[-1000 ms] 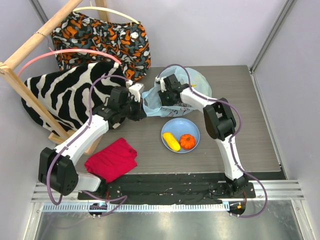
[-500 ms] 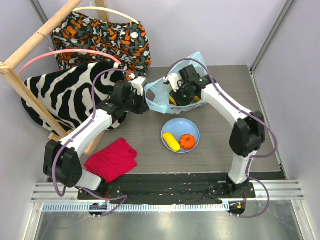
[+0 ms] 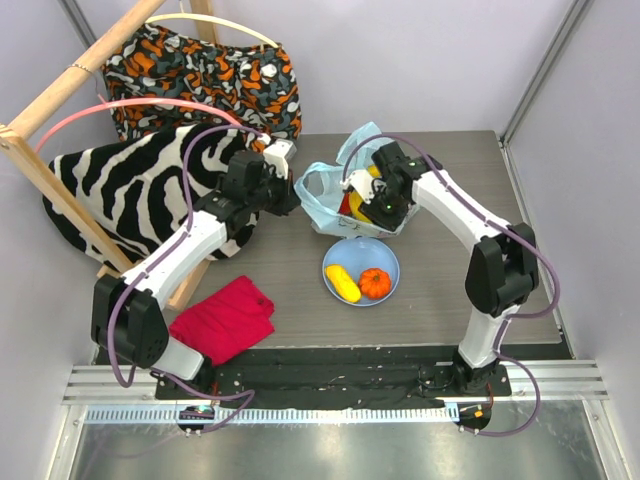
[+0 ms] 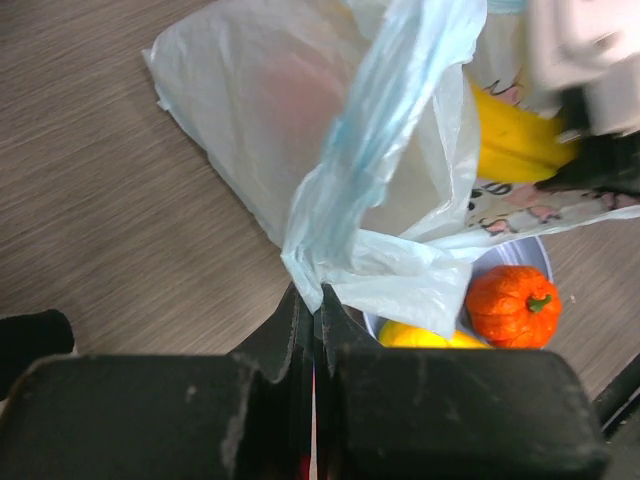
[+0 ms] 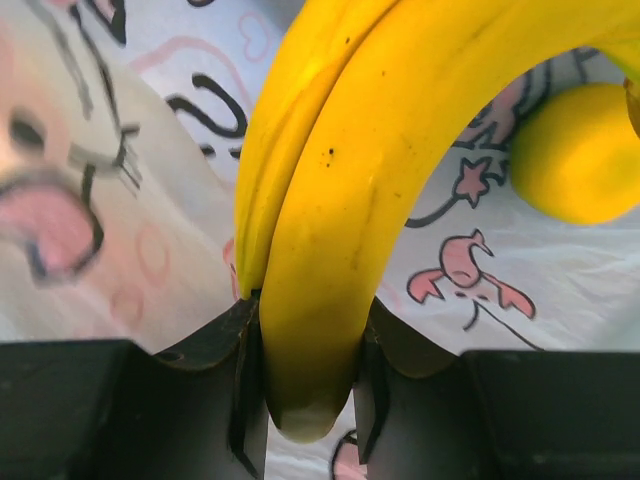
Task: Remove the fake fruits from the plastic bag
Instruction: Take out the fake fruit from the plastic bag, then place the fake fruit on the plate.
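Observation:
The light-blue plastic bag (image 3: 330,190) hangs just behind the plate, pulled up by one handle. My left gripper (image 3: 292,194) (image 4: 316,292) is shut on that handle of the bag (image 4: 300,130). My right gripper (image 3: 360,205) (image 5: 305,390) is inside the bag's mouth, shut on the yellow banana bunch (image 5: 340,200) (image 4: 510,135). Another yellow fruit (image 5: 580,150) lies on the printed plastic beyond it. A reddish shape (image 4: 290,85) shows through the bag wall. On the round blue plate (image 3: 388,260) rest the ribbed orange fruit (image 3: 375,283) (image 4: 510,305) and the oblong yellow piece (image 3: 342,283) (image 4: 420,338).
A zebra-striped cloth bag (image 3: 140,190) and an orange-patterned one (image 3: 200,80) lean on a wooden frame (image 3: 60,110) at the left and back. A red cloth (image 3: 222,320) lies front left. Walls close in the right and rear sides.
My right gripper has moved right and nearer inside the bag, and the banana bunch now shows in it. My left gripper has drawn the handle toward the rear wall.

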`<state>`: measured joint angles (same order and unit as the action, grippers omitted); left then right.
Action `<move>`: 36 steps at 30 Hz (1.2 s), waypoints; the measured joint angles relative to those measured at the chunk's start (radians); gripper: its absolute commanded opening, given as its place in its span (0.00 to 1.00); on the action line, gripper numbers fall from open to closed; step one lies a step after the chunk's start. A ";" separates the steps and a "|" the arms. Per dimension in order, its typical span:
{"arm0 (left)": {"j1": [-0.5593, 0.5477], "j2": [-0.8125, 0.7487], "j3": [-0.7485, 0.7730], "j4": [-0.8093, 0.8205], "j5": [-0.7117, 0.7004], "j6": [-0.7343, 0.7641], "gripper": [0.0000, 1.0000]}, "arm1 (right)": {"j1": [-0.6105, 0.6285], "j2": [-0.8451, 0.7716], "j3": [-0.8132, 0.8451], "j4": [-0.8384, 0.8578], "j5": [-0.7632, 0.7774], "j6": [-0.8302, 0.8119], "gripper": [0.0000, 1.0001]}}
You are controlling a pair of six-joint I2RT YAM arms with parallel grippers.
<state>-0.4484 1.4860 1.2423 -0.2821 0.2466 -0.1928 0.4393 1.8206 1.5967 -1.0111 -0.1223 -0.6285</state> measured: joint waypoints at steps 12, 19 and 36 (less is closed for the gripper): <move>0.035 0.133 0.068 -0.010 -0.019 0.017 0.00 | 0.167 -0.449 -0.029 -0.023 -0.182 -0.275 0.16; 0.048 0.197 0.188 -0.013 -0.008 0.013 0.00 | 0.268 -0.491 -0.246 -0.029 -0.172 -0.499 0.16; 0.075 0.168 0.146 -0.014 0.019 0.014 0.00 | 0.176 -0.158 -0.253 0.031 -0.046 -0.679 0.15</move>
<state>-0.3733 1.6543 1.3880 -0.2966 0.2661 -0.1791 0.6151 1.6630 1.3441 -0.9798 -0.1680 -1.3071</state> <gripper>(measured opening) 0.011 0.357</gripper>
